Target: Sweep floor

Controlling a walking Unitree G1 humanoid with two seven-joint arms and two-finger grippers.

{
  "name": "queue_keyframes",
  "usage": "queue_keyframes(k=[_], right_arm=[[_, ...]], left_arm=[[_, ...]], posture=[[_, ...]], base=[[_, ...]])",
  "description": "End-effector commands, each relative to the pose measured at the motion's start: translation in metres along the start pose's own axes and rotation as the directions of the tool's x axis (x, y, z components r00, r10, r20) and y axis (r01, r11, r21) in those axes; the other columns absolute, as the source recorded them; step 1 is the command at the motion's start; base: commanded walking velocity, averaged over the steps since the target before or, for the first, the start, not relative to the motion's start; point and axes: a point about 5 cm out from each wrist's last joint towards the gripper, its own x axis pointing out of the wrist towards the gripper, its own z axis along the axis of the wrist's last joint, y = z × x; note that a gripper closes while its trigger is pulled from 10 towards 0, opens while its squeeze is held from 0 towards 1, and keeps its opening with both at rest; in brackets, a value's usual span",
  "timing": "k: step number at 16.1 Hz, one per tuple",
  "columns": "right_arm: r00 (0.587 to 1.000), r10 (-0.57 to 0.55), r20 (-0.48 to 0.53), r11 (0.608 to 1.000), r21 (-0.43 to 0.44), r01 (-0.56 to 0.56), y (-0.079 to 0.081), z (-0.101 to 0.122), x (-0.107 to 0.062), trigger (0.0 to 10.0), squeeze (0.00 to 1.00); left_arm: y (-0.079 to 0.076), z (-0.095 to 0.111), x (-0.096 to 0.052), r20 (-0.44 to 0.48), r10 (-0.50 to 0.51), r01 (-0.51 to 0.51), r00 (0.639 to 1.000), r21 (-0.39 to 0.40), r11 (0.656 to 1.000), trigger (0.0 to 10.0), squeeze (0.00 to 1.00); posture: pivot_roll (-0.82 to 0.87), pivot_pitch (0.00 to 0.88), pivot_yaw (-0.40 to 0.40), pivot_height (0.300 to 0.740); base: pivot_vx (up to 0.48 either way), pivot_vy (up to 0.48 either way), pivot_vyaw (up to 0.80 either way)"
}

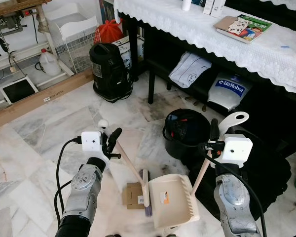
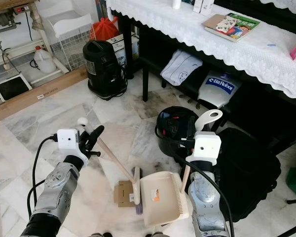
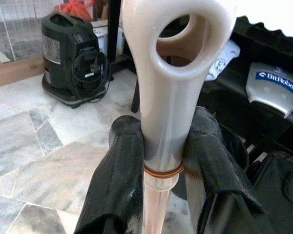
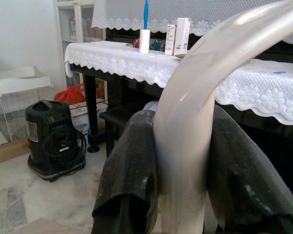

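Note:
My left gripper (image 1: 111, 142) is shut on the upper end of a short broom's pale handle (image 1: 129, 165). The broom's purple-bristled head (image 1: 147, 200) rests on the marble floor beside a flat brown cardboard piece (image 1: 133, 196). My right gripper (image 1: 213, 141) is shut on the dustpan's long handle (image 1: 202, 173), whose white looped top (image 1: 235, 120) rises above it. The cream dustpan (image 1: 171, 200) lies on the floor, its open side next to the broom head. In the wrist views, the left fingers (image 3: 119, 175) clamp the broom's looped grip and the right fingers (image 4: 132, 170) clamp the dustpan handle.
A black bucket (image 1: 187, 129) stands just beyond the dustpan, and a black bag (image 1: 266, 170) lies to its right. A black vacuum cleaner (image 1: 108, 71) sits farther back by a dark table with a white lace cloth (image 1: 197, 29). A wooden plank (image 1: 34, 101) crosses the back left.

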Motion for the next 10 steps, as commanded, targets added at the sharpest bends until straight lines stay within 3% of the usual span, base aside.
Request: queue_keyframes(k=[1,5,8,10], right_arm=[[0.999,-0.008,0.039,1.000,0.013,0.008,-0.001,0.006,0.003,10.0,0.00],[0.999,-0.008,0.046,1.000,0.015,0.007,-0.001,0.008,0.004,10.0,0.00],[0.999,-0.009,0.048,1.000,0.016,0.008,-0.002,0.009,0.004,10.0,0.00],[0.999,-0.004,0.047,1.000,0.018,0.003,-0.001,0.009,0.004,10.0,0.00]], left_arm=[[0.002,-0.015,-0.005,-0.087,-0.002,0.003,0.996,0.018,1.000,10.0,0.03],[0.008,-0.026,-0.010,-0.151,0.006,0.003,0.989,0.064,0.998,10.0,0.03],[0.022,-0.022,-0.011,-0.108,0.100,-0.091,0.989,0.091,0.992,10.0,0.03],[0.023,-0.023,-0.013,-0.121,0.097,-0.085,0.988,0.098,0.992,10.0,0.03]], posture=[[-0.05,0.119,-0.025,0.740],[-0.05,0.122,-0.026,0.740],[-0.05,0.123,-0.027,0.740],[-0.05,0.125,-0.027,0.740]], base=[[0.000,0.000,0.00],[0.000,0.000,0.00],[0.000,0.000,0.00],[0.000,0.000,0.00]])
